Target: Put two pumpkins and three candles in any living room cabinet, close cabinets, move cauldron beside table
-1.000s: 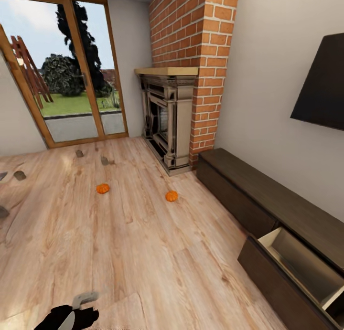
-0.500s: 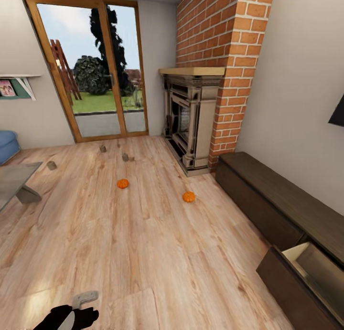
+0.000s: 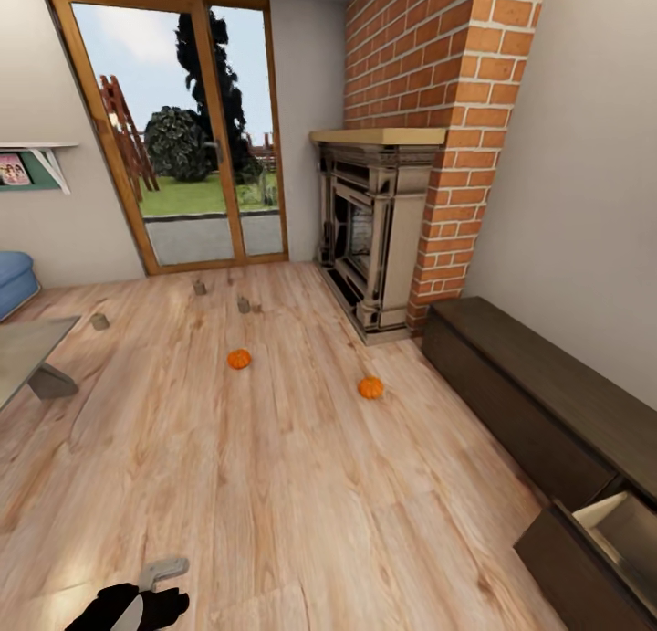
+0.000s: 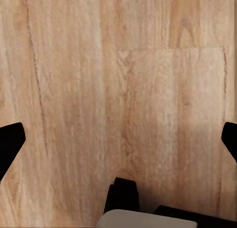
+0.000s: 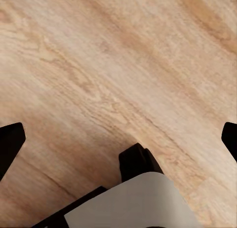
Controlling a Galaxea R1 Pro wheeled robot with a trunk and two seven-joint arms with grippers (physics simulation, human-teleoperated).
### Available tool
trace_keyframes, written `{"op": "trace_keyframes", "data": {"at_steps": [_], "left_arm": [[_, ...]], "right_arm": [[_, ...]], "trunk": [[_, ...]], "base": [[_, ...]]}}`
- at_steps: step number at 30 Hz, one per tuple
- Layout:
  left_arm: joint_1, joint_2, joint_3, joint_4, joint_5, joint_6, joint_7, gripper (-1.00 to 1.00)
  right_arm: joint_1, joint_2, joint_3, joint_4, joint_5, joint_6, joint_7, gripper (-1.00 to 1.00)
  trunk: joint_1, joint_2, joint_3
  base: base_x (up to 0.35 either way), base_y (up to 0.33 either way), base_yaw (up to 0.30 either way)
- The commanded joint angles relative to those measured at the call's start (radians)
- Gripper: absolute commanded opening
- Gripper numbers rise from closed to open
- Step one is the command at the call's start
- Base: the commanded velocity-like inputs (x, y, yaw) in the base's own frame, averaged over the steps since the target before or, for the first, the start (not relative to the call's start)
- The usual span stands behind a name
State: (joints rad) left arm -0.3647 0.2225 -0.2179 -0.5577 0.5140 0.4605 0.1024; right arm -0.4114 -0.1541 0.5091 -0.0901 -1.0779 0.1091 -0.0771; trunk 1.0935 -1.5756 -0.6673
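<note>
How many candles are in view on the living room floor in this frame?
3. One candle lies near the table corner; two candles sit before the glass door. None seems hidden.

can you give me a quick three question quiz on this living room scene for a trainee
1. True or false: both pumpkins already sit inside the cabinet.
2. How many candles can be counted on the floor near the glass door?
3. Multiple choice: the cabinet's drawer at the head view's lower right is A) shut, B) pulled open, C) missing.

Key
1. False. One pumpkin and the other pumpkin lie on the wooden floor, apart from the cabinet.
2. Three: one candle by the table, a second candle and a third candle nearer the glass door.
3. B. The drawer is pulled open.
</note>
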Motion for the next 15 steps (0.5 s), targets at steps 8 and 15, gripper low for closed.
{"op": "trace_keyframes", "data": {"at_steps": [8, 15], "left_arm": [[0.000, 0.001, -0.008, -0.002, 0.011, 0.003, 0.010, 1.00], [0.000, 0.001, -0.008, -0.002, 0.011, -0.020, 0.010, 1.00]], "right_arm": [[0.000, -0.001, 0.008, -0.004, -0.007, 0.005, -0.007, 1.00], [0.000, -0.001, 0.008, -0.004, -0.007, 0.005, -0.007, 1.00]], "trunk": [[0.001, 0.000, -0.001], [0.001, 0.000, -0.001]], "base": [[0.330, 0.001, 0.000], [0.331, -0.004, 0.059]]}}
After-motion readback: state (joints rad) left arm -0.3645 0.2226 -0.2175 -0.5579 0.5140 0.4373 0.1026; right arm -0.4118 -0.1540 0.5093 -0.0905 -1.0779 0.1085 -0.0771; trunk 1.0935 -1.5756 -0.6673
